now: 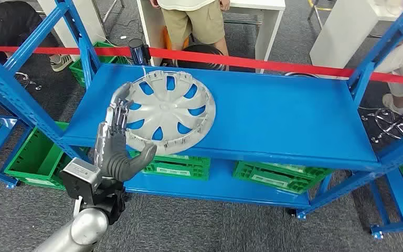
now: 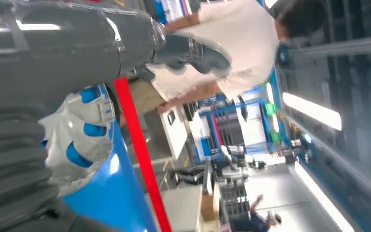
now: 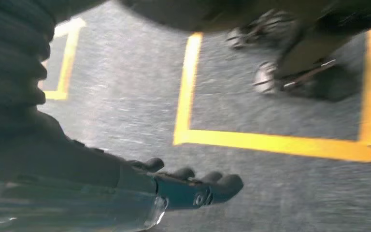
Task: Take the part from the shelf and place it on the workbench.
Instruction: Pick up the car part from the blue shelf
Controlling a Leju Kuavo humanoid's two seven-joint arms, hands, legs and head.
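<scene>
The left hand (image 1: 116, 144) reaches with spread fingers, holding nothing, to the round grey plastic wheel cover (image 1: 169, 111) on the blue metal shelf (image 1: 283, 118); the right hand (image 3: 193, 189) hangs empty, fingers loosely extended.

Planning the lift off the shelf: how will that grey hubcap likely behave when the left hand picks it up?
The hubcap looks like thin moulded plastic with open slots, so probably light and slightly flexible. It is wide and shallow, so gripped at one rim by the left hand it may droop or swing. Its smooth face could slide on the shelf.
</scene>
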